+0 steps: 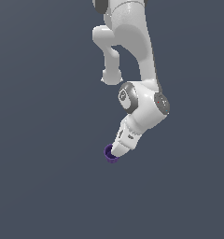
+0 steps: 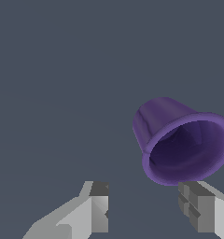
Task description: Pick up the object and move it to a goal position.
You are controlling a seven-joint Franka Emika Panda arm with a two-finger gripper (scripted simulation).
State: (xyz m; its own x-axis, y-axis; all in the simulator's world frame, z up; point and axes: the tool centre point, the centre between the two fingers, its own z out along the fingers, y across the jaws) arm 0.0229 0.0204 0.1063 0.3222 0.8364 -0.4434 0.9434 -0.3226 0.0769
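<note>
The purple cup (image 2: 184,144) lies on the grey floor (image 1: 39,186) at the tip of the gripper (image 2: 146,207), whose fingers (image 2: 97,205) are spread wide, holding nothing. It looks light, rigid and smooth; pinching across its walls near the flared rim seems safest.

One purple cup (image 2: 179,140), one white arm (image 1: 137,60), one gripper (image 2: 146,210).
</note>
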